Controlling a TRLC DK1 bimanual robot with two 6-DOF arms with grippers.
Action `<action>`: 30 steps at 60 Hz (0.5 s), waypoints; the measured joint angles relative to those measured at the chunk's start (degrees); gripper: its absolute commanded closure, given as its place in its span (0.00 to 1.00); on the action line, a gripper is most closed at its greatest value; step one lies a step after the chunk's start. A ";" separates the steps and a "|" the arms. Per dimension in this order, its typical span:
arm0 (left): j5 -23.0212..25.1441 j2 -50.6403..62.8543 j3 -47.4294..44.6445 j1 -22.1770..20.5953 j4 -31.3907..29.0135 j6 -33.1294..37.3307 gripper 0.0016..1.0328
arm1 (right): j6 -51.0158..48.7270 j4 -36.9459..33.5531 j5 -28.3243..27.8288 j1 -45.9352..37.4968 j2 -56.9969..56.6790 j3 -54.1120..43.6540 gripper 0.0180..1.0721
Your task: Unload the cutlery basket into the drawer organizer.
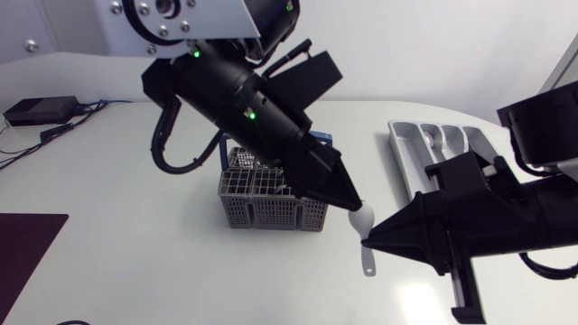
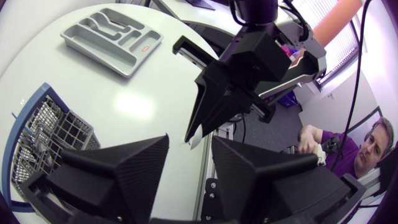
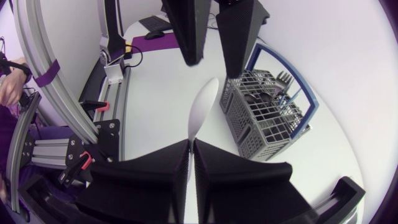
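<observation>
A white spoon (image 1: 362, 219) (image 3: 202, 109) hangs in the air to the right of the grey wire cutlery basket (image 1: 271, 194) (image 3: 267, 112). My right gripper (image 1: 368, 238) (image 3: 191, 142) is shut on its handle, with the bowl sticking out ahead of the fingers. My left gripper (image 1: 352, 203) (image 2: 189, 140) stands open just above the bowl, fingers apart on either side of the bowl's tip. In the left wrist view only the spoon's (image 2: 194, 140) tip shows under the right gripper (image 2: 196, 134). Cutlery stands in the basket (image 2: 50, 134). The grey drawer organizer (image 1: 433, 144) (image 2: 112, 37) lies at the back right.
A dark purple mat (image 1: 23, 253) lies at the table's front left. A black box (image 1: 41, 110) with cables sits at the back left. My left arm passes over the basket, and my right arm covers the organizer's near end.
</observation>
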 measured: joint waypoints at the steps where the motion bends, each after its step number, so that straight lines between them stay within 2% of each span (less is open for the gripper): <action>1: 0.00 0.00 0.13 0.28 0.02 -0.31 0.07 | -0.02 -0.02 0.00 -0.59 -0.13 0.00 0.94; 5: -0.07 0.00 0.31 1.75 0.52 -1.07 0.07 | -0.76 -0.02 0.39 -3.80 -0.57 0.00 0.94; 12: -3.76 0.00 0.26 4.17 3.28 -3.48 0.06 | -3.98 0.94 0.59 -12.79 -0.76 -0.68 0.94; 30: -17.18 -0.33 -6.03 5.18 6.05 -6.40 0.06 | -10.75 16.74 1.11 -37.64 2.38 -7.34 0.94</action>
